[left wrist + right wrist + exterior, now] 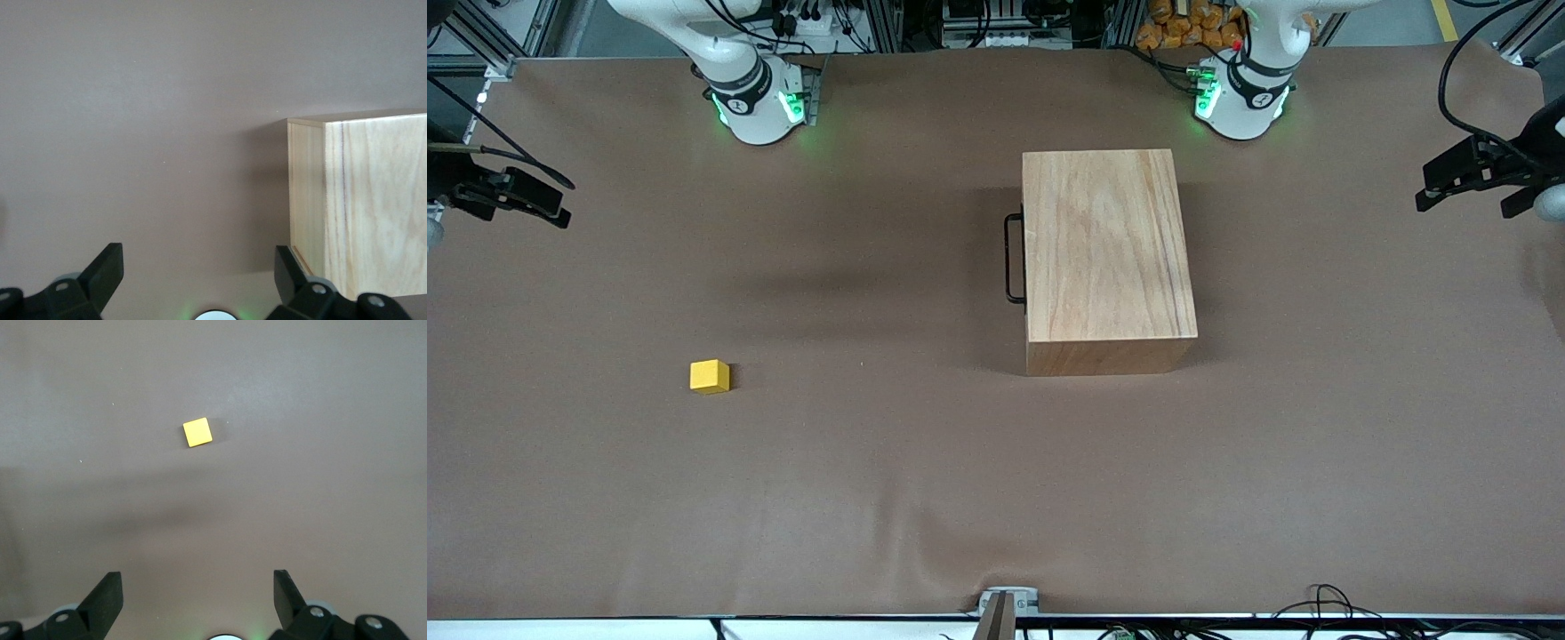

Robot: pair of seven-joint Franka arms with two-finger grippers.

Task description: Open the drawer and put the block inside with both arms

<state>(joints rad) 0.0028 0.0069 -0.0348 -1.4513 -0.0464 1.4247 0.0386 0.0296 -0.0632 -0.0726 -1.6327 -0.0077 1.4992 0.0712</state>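
Drawer (1024, 258) closed in smooth, grained wooden box (1107, 258).

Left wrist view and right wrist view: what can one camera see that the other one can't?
Only the left wrist view shows the wooden box, standing on the table well away from the open left gripper. Only the right wrist view shows the yellow block, lying alone on the table and apart from the open right gripper, untouched. Both show the brown table cover and two black fingers spread wide with nothing between them. Neither shows the drawer handle; only the front view does.
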